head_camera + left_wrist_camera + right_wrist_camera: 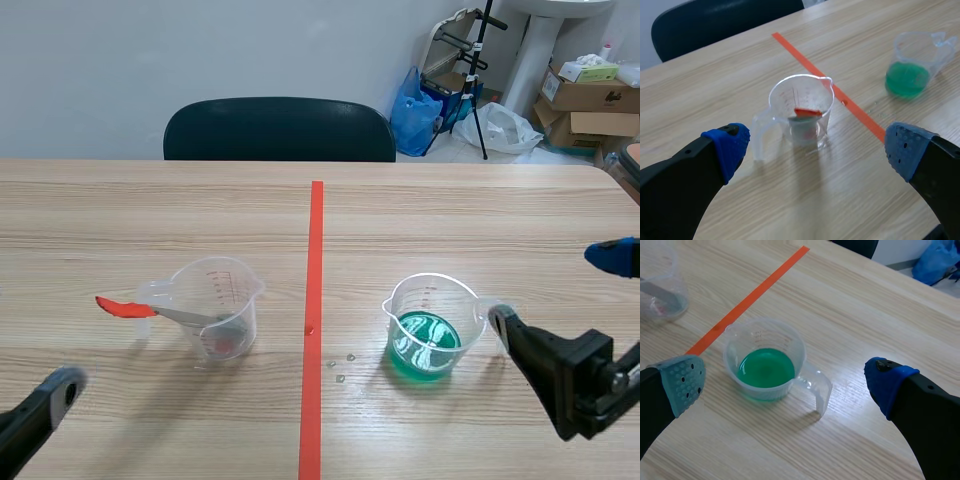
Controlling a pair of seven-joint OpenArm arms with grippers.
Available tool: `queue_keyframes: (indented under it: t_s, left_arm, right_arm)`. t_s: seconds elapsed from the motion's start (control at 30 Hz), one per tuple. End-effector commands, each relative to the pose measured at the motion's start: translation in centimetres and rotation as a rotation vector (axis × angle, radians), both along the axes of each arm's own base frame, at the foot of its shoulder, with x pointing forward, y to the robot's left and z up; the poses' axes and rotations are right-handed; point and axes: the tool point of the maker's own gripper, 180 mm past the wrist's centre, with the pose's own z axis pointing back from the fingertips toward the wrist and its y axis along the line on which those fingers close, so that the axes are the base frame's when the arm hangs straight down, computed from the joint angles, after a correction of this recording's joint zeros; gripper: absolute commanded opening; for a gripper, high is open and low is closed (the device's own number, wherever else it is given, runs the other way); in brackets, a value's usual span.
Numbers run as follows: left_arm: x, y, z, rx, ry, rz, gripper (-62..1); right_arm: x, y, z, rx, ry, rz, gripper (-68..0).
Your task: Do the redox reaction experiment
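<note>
Both pincers hang low over the near side and carry nothing. The left pincer (816, 147) is spread wide, facing one cup. The right pincer (785, 382) is spread even wider, with the other cup ahead between its fingers and apparently untouched.

Under them lies the pale wood-grain worktop (150, 210), split by an orange-red tape line (316, 300). Right of the line stands the clear plastic measuring cup of green liquid (428, 325), upright, with its spout toward the tape and its loop handle (817, 390) toward the right arm. Left of the line, well apart from it, stands the second clear plastic measuring cup (220, 310), its spout also toward the tape and its handle away from it. Something reddish lies at its bottom, too small to name.

A slim grey spoon with an orange-red end (125, 307) leans in that cup. Its long axis runs across the worktop, and the red end juts past the rim, away from the tape. A few small droplets (340, 372) sit beside the line.

Both cups look light, thin-walled and slick, so they would likely flex if squeezed at the rim. I judge the handle the safer hold, with the cup kept level so that the liquid does not slosh.
</note>
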Motion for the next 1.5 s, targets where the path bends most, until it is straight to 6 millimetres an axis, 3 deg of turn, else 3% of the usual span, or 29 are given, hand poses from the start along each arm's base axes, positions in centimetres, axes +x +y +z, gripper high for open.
queue_keyframes:
  t_s: [0.0,0.3,0.53,0.9,1.3,1.47]
  left_arm:
    - [-0.7,0.2,0.6,-0.024,-0.009,0.017,-3.3]
    - [-6.0,2.8,-1.3,0.061,0.076,0.064,-3.3]
    - [-7.9,4.0,-2.6,0.107,0.084,0.096,-3.3]
    - [-8.8,4.8,-3.0,0.092,0.079,0.117,-3.3]
    - [-8.9,4.9,-2.7,0.073,0.053,0.116,-3.3]
    - [-9.4,4.0,-3.0,0.116,0.048,0.042,-3.3]
  right_arm:
    - [0.8,0.5,1.6,0.013,-0.057,0.019,0.4]
    - [2.4,2.1,3.7,0.029,-0.154,0.081,0.4]
    - [3.4,5.7,4.4,0.003,-0.214,0.187,0.4]
    - [2.6,13.1,3.7,-0.017,-0.274,0.401,0.4]
    - [1.7,20.0,0.5,0.032,-0.325,0.566,0.4]
    - [1.9,22.4,-0.5,0.038,-0.352,0.595,0.4]
